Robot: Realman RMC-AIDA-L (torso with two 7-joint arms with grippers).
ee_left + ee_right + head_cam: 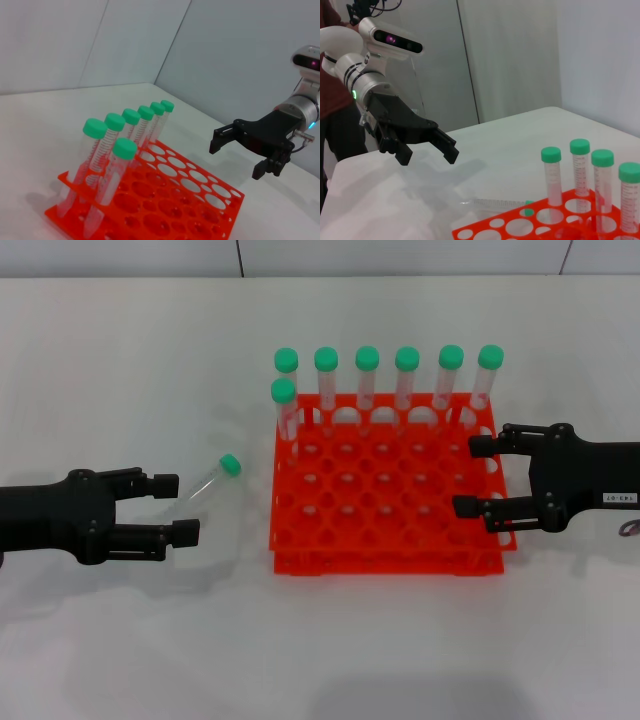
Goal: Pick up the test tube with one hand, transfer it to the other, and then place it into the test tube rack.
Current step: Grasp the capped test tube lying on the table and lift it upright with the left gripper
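Note:
A clear test tube [213,478] with a green cap lies on the white table, left of the orange-red rack [385,535]; it also shows in the right wrist view [495,203]. My left gripper [178,508] is open and empty, its fingertips above the tube's pointed end; it shows in the right wrist view [429,148]. My right gripper [472,476], with a white label, is open and empty over the rack's right edge; it shows in the left wrist view [239,156]. The rack shows in the left wrist view [165,210] and the right wrist view [500,230].
Several green-capped tubes [366,380] stand upright in the rack's far row, and one more [284,410] stands in the second row at the left. The other holes show no tubes. White table [330,640] spreads all round the rack.

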